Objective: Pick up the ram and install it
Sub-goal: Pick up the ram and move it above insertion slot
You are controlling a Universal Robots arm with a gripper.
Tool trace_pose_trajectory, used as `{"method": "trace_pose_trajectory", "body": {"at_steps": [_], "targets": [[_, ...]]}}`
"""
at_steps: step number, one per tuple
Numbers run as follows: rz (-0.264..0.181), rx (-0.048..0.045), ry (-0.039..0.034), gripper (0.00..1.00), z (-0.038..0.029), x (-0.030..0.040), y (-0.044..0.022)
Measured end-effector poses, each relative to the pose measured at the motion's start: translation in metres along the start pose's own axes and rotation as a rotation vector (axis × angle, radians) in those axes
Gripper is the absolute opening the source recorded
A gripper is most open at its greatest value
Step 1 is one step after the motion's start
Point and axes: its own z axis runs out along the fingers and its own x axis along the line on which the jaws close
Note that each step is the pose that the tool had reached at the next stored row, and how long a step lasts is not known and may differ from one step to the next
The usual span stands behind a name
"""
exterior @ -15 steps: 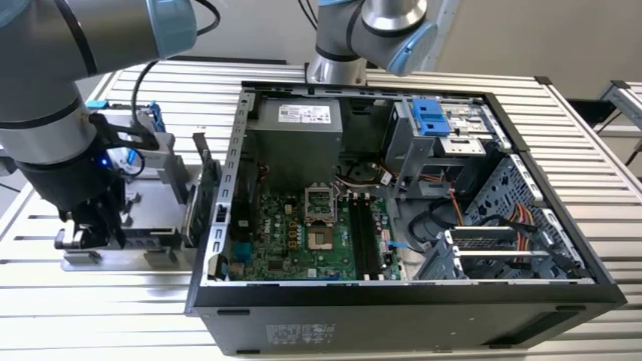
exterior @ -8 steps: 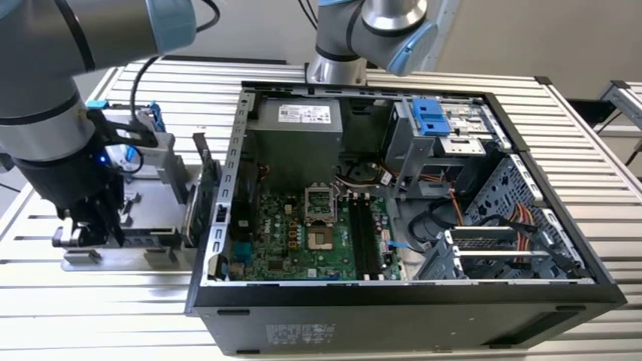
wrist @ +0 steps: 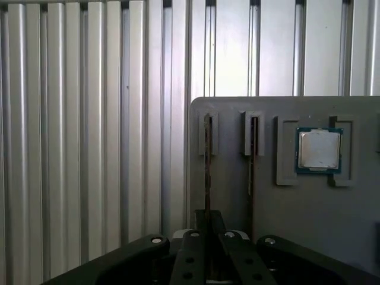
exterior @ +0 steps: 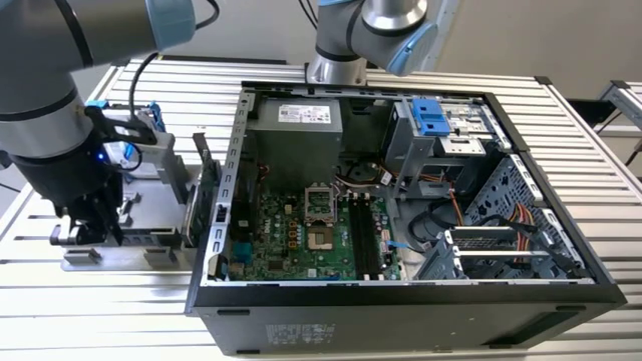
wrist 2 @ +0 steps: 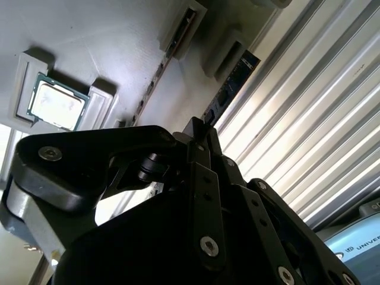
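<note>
On the slatted table [exterior: 561,113], beside the open computer case [exterior: 401,316], stands the grey holder [wrist: 285,208]. Our pincer [wrist: 208,222] sits narrow, pinching the ram [wrist: 208,154], which is lifted clear of its slot. We judge a straight, untwisted lift best.

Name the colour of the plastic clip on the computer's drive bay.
Blue; the clip shows best in the exterior view.
</note>
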Motion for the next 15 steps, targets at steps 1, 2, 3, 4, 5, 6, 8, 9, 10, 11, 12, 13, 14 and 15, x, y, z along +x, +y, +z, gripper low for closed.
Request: {"method": "trace_pose_trajectory", "body": {"at_steps": [1,2,3,4,5,6,8,9,10,11,12,13,14,15], "targets": [[0.0,0.0,0.0,0.0,-0.0006,0.0001,0.0],[0.0,0.0,0.0,0.0,-0.0013,0.0001,0.0001],[0.0,0.0001,-0.0003,0.0,-0.002,0.0002,0.0001],[0.0,0.0001,-0.0006,0.0,-0.0026,0.0002,0.0002],[0.0,0.0001,-0.0009,0.0,-0.0034,0.0002,0.0002],[0.0,0.0002,-0.0012,0.0,-0.0041,0.0003,0.0002],[0.0,0.0001,-0.0014,0.0,-0.0058,0.0004,0.0003],[0.0,0.0002,-0.0015,0.0,-0.0067,0.0005,0.0003],[0.0,0.0002,-0.0016,0.0,-0.0078,0.0006,0.0003],[0.0,0.0001,-0.0016,0.0,-0.0089,0.0007,0.0003],[0.0,0.0002,-0.0016,0.0,-0.0098,0.0008,0.0003],[0.0,0.0002,-0.0016,0.0,-0.0107,0.0008,0.0004],[0.0,0.0001,-0.0015,0.0,-0.0117,0.0009,0.0004],[0.0,0.0001,-0.0015,0.0,-0.0126,0.001,0.0005]]}}
